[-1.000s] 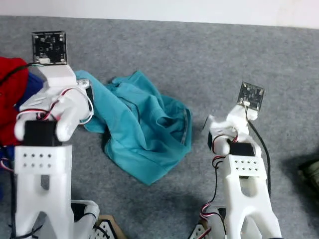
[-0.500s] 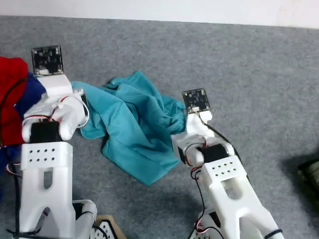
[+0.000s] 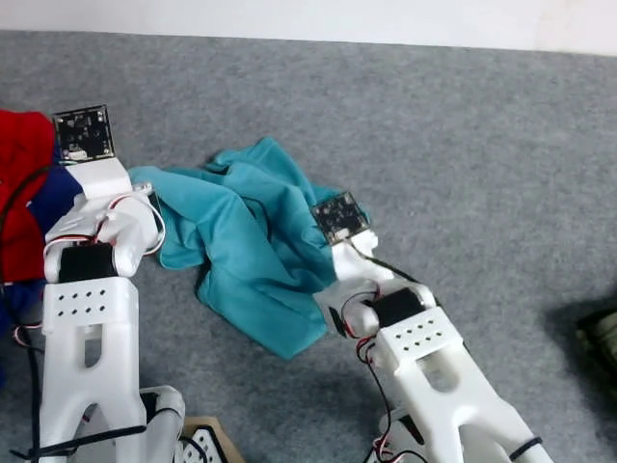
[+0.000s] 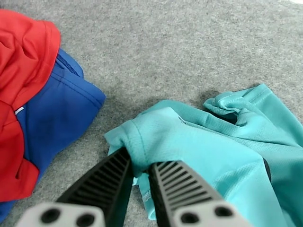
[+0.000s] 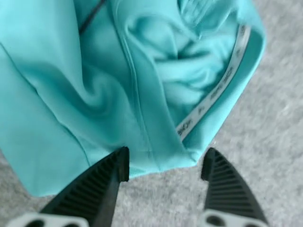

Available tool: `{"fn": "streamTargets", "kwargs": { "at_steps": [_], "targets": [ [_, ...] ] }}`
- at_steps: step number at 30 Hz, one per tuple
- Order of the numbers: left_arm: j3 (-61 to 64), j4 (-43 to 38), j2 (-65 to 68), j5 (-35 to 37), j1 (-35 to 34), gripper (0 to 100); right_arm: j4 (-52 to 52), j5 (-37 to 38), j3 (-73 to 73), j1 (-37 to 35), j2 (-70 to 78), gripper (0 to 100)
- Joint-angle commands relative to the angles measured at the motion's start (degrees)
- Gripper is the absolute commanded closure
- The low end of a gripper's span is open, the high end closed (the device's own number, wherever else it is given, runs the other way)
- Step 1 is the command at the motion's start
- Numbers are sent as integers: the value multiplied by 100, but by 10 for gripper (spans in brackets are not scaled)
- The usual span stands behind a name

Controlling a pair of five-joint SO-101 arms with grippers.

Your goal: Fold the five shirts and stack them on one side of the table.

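We see the teal shirt (image 3: 260,260) as one plain teal throughout, broken only by a thin dark seam line (image 5: 90,22) and a white neck band (image 5: 214,92) carrying small grey print, against a table (image 3: 463,125) of mottled mid-grey. We also note a plain red shirt (image 4: 23,56) and a plain, deep blue shirt (image 4: 57,118). The left arm (image 3: 87,318) and the right arm (image 3: 434,376) are white with red, black and white wires (image 3: 369,352), and the left gripper (image 4: 140,161) and right gripper (image 5: 165,155) have black fingers (image 4: 109,175) ridged in fine parallel ribs.
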Motion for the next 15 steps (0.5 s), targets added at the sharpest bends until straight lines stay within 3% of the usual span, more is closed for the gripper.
{"fn": "streamTargets", "kwargs": {
  "at_steps": [1,3,7,11,15],
  "targets": [
    [-31,-123,4,0,-40,993,-558,70,189,-48,-84,883],
    [-31,-123,4,0,-40,993,-646,79,233,-48,-84,926],
    [-31,-123,13,0,-31,993,-673,79,224,92,-84,920],
    [-31,-105,13,0,-31,993,-884,79,189,673,-84,993],
    [-22,-97,13,0,-31,993,-1112,79,189,1182,-84,991]
  ]
}}
